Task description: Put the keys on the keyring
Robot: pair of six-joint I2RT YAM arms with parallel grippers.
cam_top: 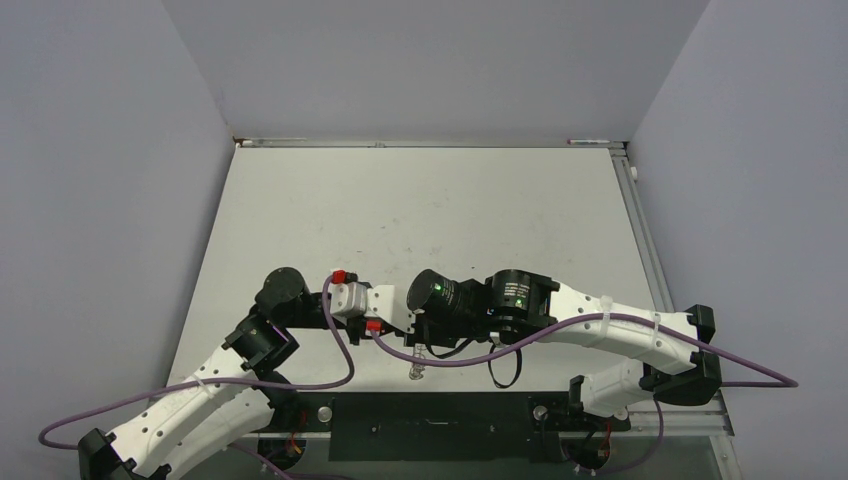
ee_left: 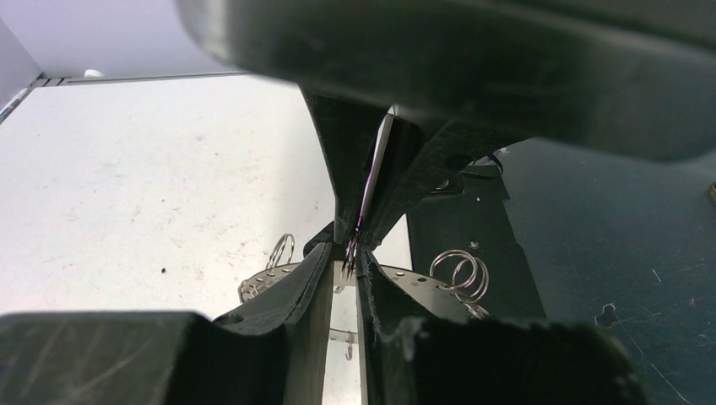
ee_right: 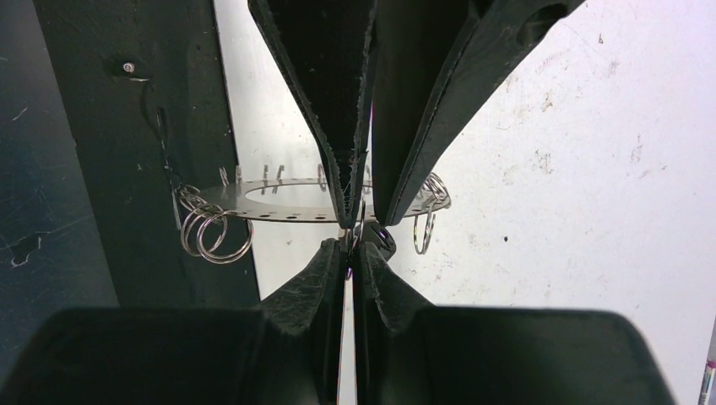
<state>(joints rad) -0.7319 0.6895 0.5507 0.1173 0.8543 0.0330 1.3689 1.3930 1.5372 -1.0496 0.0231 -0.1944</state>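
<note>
Keyring (ee_right: 224, 201) sits at the middle of the table's (cam_top: 420, 200) near edge, with the right gripper pinching its rim. The left gripper meets it tip to tip, pressed together. We cannot make out the keys. We judge: hold the ring steady and work slowly at one wire loop (ee_right: 211, 232) without twisting.

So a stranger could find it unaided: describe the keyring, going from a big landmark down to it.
At the near edge of the table, the left gripper and the right gripper meet tip to tip. There is the keyring: flat, grey, wide-holed. Unlike the small wire loops on its rim, it is perforated plate.
</note>
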